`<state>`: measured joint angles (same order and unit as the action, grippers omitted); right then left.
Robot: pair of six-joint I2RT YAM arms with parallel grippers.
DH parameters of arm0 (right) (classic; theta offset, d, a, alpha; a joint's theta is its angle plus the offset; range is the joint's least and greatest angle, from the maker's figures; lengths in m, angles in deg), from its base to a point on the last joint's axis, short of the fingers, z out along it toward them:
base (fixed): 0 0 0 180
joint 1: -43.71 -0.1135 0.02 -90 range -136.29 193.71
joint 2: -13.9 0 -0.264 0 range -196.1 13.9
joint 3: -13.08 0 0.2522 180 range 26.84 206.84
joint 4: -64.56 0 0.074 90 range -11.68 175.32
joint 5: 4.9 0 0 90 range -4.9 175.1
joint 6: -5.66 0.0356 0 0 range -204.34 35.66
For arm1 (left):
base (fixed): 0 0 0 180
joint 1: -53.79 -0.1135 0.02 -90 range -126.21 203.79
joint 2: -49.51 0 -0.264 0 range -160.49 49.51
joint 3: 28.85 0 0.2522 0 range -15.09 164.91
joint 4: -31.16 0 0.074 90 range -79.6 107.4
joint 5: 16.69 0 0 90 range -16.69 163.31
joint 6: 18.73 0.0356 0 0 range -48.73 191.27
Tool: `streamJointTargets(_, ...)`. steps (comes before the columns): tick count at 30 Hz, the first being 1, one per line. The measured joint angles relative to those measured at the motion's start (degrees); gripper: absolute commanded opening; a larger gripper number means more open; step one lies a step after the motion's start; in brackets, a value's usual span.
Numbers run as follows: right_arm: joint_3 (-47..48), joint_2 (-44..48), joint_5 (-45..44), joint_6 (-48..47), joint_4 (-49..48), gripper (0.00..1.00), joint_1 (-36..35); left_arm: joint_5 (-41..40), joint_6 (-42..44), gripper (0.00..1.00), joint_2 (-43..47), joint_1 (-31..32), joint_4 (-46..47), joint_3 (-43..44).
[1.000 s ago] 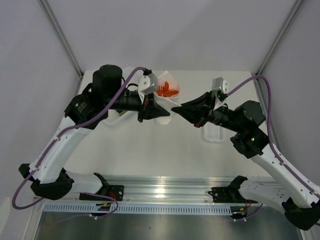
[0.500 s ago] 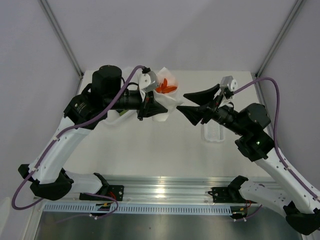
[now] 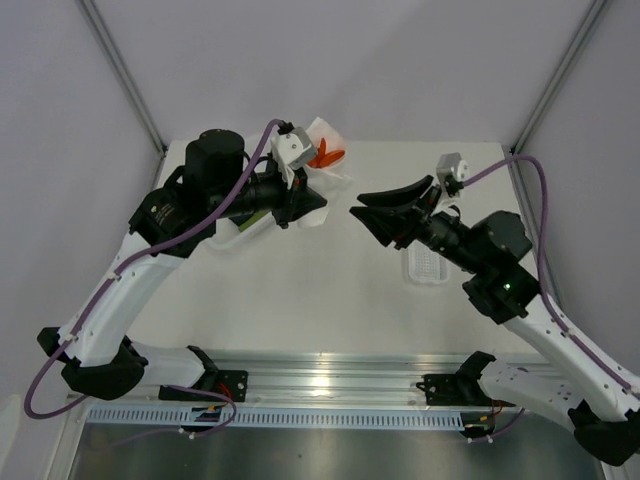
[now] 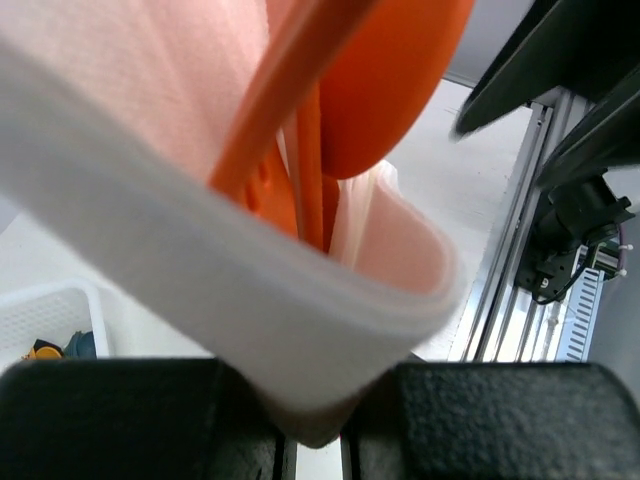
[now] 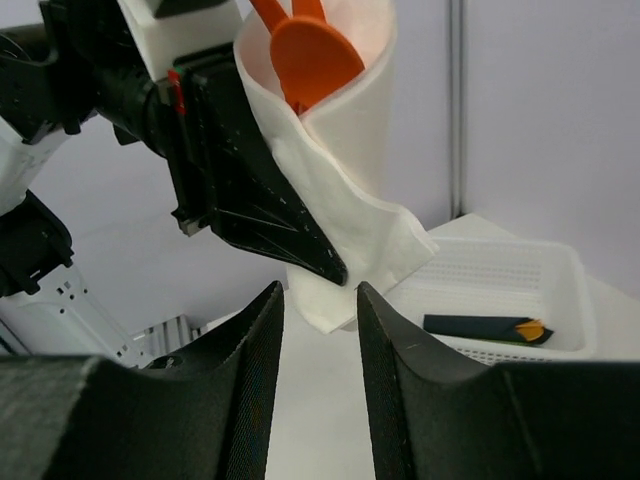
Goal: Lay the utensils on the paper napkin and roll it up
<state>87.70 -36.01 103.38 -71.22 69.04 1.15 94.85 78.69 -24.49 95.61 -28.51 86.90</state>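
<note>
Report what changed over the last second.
The right gripper, which was shut at the edge of the paper napkin, opened and drew back to the right. It now stands clear of the napkin. The left gripper tilted the rolled napkin up toward the far edge, and the utensils stick out of its top. Unchanged: the left grip on the napkin, and the ribbed tray.

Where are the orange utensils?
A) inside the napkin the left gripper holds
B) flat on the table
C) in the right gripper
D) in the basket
A: the left gripper pinches the napkin, with the utensils poking out of it.
</note>
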Motion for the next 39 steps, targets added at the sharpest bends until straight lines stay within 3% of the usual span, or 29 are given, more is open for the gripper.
streamJointTargets(8,-0.1,-8.0,2.8,3.4,-4.9,0.42,-0.5,0.4,-0.1,0.01,-0.1,0.0,-0.1,0.0)
streamJointTargets(27,0.6,-9.5,2.6,3.8,-7.1,0.46,-0.5,6.1,0.1,0.01,-0.6,0.0,-1.5,0.0)
streamJointTargets(34,0.7,-9.5,4.1,3.8,-7.3,0.41,-0.5,8.4,0.4,0.01,-0.6,0.0,-2.0,0.0)
streamJointTargets(38,0.7,-9.8,6.4,4.1,-8.3,0.32,-0.5,10.0,1.2,0.01,-0.6,0.0,-2.4,0.0)
streamJointTargets(39,0.7,-9.9,7.0,4.3,-8.6,0.26,-0.5,10.4,1.6,0.01,-0.6,0.0,-2.6,0.0)
